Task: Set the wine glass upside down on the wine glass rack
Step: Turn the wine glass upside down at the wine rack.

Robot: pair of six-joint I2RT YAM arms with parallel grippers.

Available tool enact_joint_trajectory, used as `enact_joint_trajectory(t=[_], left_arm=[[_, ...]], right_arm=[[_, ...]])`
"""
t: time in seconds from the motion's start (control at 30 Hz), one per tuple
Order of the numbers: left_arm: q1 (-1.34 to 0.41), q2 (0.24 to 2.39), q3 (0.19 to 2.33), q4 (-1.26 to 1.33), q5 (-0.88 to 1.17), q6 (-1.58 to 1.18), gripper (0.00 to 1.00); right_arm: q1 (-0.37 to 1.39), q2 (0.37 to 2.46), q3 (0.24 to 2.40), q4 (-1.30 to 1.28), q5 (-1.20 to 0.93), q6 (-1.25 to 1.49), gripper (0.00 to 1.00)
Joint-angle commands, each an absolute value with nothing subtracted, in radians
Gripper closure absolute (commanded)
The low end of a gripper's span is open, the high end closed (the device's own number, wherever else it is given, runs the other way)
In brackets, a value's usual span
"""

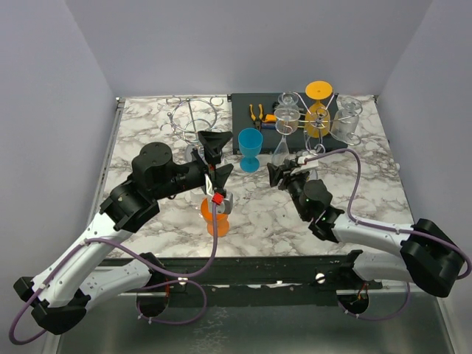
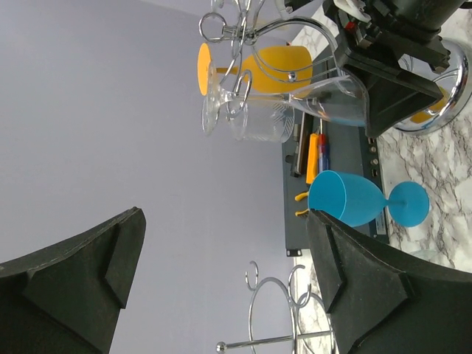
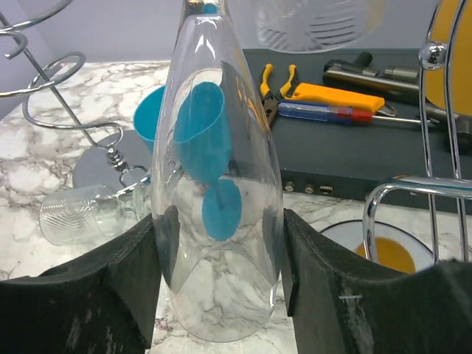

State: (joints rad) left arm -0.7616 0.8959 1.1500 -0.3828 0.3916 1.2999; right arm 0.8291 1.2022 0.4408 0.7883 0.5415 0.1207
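Observation:
My right gripper is shut on a clear tall wine glass, held upside down with its rim well above the marble table. The chrome wine glass rack stands just behind it at the back right, with orange and clear glasses hanging from it; one of its bars shows at the right of the right wrist view. My left gripper is open and empty, raised near the table's middle left.
A blue glass stands upright between the arms. An orange glass stands under my left wrist. A second, empty chrome rack is at the back left. A clear glass lies on its side. Tools lie on a dark flat box.

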Motion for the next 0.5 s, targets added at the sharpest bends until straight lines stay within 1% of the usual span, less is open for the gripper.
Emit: enact_joint_trajectory(t=[0.0, 0.33, 0.47], left_arm=[[-0.769, 0.881, 1.136, -0.370, 0.379, 1.306, 0.01], [-0.769, 0.881, 1.131, -0.369, 0.376, 1.305, 0.01], [-0.769, 0.879, 1.126, -0.366, 0.373, 1.304, 0.01]], right_arm=[[0.824, 1.221, 0.461, 0.882, 0.496, 0.084, 0.88], [0.824, 1.264, 0.487, 0.895, 0.435, 0.042, 0.89], [0.824, 1.249, 0.461, 0.918, 0.431, 0.042, 0.90]])
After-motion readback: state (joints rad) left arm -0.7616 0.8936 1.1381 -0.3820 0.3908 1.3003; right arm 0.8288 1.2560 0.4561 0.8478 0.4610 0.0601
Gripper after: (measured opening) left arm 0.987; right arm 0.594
